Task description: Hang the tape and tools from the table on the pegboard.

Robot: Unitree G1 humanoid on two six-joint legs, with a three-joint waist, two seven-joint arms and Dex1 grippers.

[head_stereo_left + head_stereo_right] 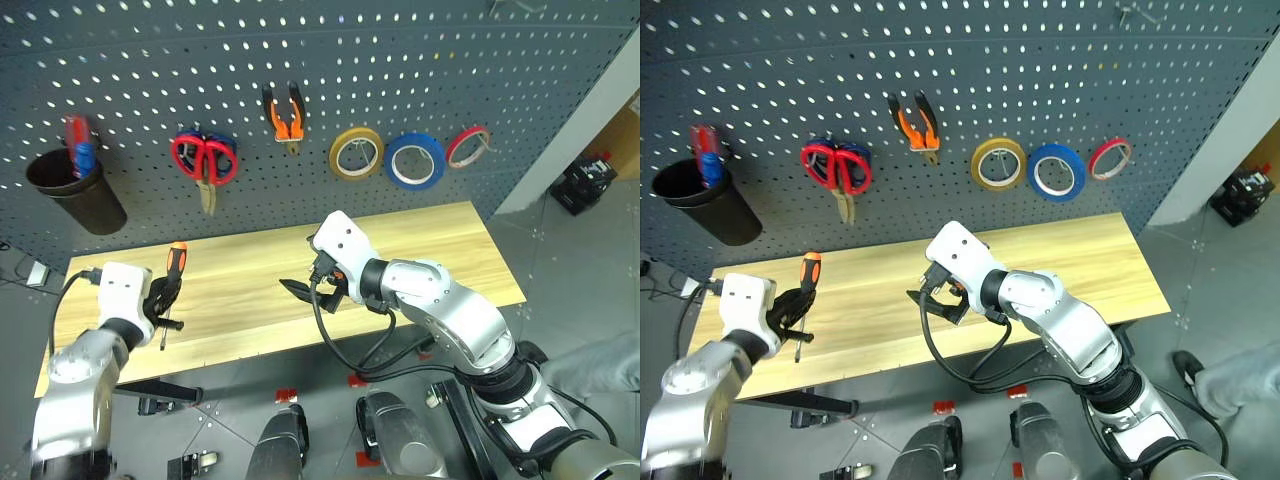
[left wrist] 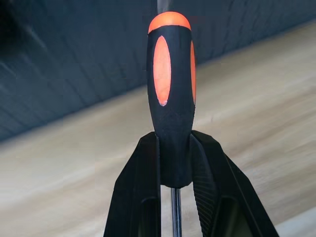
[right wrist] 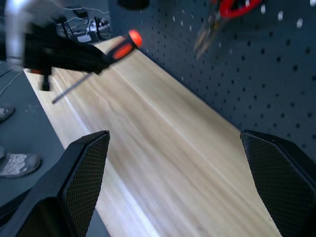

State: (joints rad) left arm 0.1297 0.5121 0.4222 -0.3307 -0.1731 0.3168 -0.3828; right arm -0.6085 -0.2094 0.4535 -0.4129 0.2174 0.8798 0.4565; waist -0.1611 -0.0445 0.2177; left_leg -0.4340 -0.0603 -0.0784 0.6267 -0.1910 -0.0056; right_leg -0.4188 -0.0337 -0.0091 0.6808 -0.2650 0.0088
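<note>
My left gripper (image 1: 160,298) is shut on the screwdriver (image 1: 174,260), a black-and-orange-handled tool held well above the left end of the table (image 1: 430,250). Its handle points up toward the pegboard (image 1: 420,60) and its shaft hangs below the fingers. In the left wrist view the handle (image 2: 170,94) rises between the two black fingers (image 2: 140,182). My right gripper (image 1: 312,294) hovers over the table's middle, open and holding nothing. The red-handled scissors (image 1: 204,158), the orange pliers (image 1: 285,117) and the blue tape (image 1: 415,160) hang on the pegboard.
A yellow tape ring (image 1: 357,153) and a thin red tape ring (image 1: 468,146) hang beside the blue one. A black cup (image 1: 75,190) is mounted at the pegboard's left. A person's leg (image 1: 1235,385) shows on the floor at the right.
</note>
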